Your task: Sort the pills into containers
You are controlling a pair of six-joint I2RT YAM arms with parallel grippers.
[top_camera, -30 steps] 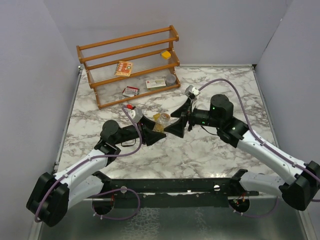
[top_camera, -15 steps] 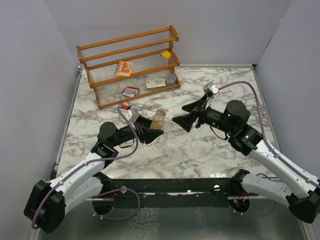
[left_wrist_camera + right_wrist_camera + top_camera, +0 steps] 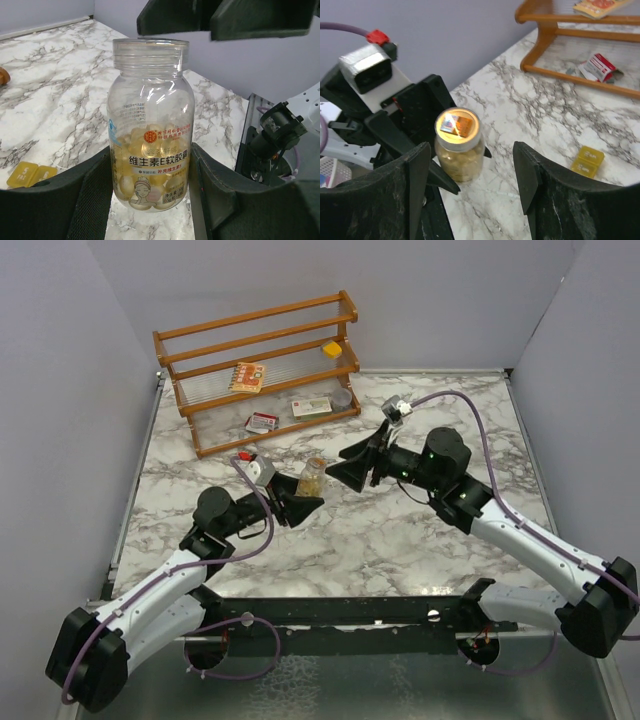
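Observation:
The round clear jar (image 3: 312, 477) holds golden softgel pills and stands upright with its clear lid on. My left gripper (image 3: 300, 502) is shut on the jar, one finger on each side of its lower body, as the left wrist view shows (image 3: 150, 150). My right gripper (image 3: 345, 472) is open and empty. It hovers just right of and above the jar, and the jar (image 3: 457, 147) shows between its wide-spread fingers (image 3: 417, 185). A smaller squarish yellow box (image 3: 587, 161) lies on the marble beyond the jar; it also shows in the left wrist view (image 3: 27, 173).
A wooden rack (image 3: 200, 335) stands at the back left, with a card packet (image 3: 247, 376) and a small yellow item (image 3: 331, 348) on its shelves. Two more packets (image 3: 262, 422) (image 3: 311, 407) and a round grey tin (image 3: 342, 397) lie at its foot. Purple walls close in both sides.
My right gripper was at the jar's lid a second ago, pulled back to the right, and has now returned beside the jar. My left gripper has drifted slightly left with the jar.

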